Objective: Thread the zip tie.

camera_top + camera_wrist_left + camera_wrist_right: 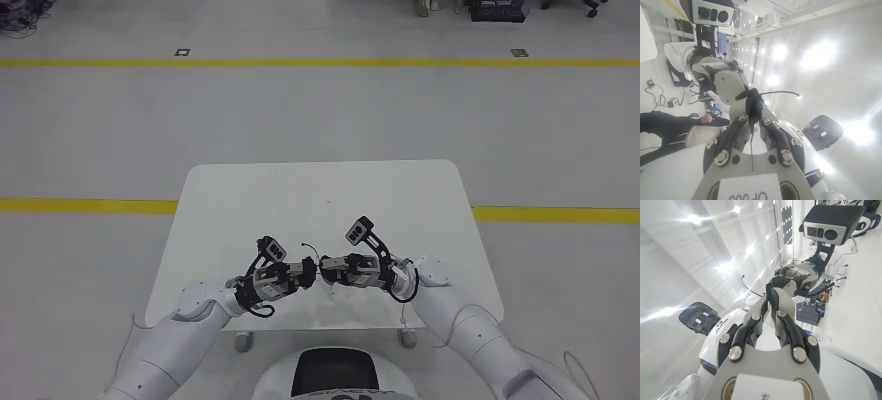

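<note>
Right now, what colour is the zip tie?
Black. The zip tie shows best in the left wrist view.

A white table (320,190) with rounded corners stands on a pale grey floor (300,120) crossed by two yellow lines (300,63). Overhead, bright lamps (815,55) glare from a white beamed ceiling (702,247). Cables (657,94) trail across the floor.
</note>
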### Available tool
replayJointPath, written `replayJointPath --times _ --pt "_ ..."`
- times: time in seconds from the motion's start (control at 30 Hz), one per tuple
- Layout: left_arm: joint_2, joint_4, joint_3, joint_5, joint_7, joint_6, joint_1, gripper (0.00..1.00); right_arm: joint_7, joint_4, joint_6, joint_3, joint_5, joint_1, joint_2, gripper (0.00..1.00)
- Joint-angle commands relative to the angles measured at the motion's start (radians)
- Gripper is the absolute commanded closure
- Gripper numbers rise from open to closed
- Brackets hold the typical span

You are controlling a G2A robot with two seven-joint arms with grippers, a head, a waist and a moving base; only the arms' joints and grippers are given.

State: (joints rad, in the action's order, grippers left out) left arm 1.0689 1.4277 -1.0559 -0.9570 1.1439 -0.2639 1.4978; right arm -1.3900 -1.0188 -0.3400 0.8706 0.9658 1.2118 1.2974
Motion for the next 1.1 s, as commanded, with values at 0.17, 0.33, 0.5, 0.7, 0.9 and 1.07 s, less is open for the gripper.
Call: replayJointPath --times 0.17,0.33,0.5,0.7,0.9,1.07 --pt "-0.001 0.001 -0.001 0.001 -0.001 -0.001 0.002 1.00 0.000 0.004 0.001 0.002 -0.006 0.001 0.001 1.00" --pt "-0.001 0.002 0.000 0.002 -0.001 0.001 0.002 1.00 0.000 0.007 0.000 0.007 -0.011 0.002 0.002 1.00" --pt "-0.001 0.001 0.000 0.003 -0.002 0.001 0.001 1.00 0.000 0.008 0.000 0.017 -0.014 0.006 0.001 1.00" --pt "-0.001 0.000 0.002 0.005 -0.005 0.003 -0.001 1.00 0.000 0.008 0.000 0.033 -0.019 0.011 -0.003 1.00" --pt "-0.001 -0.002 0.003 0.005 -0.006 0.004 -0.003 1.00 0.000 0.006 0.001 0.044 -0.022 0.016 -0.006 1.00" --pt "-0.001 -0.002 0.005 0.007 -0.007 0.005 -0.004 1.00 0.000 0.003 0.002 0.053 -0.020 0.020 -0.008 1.00"
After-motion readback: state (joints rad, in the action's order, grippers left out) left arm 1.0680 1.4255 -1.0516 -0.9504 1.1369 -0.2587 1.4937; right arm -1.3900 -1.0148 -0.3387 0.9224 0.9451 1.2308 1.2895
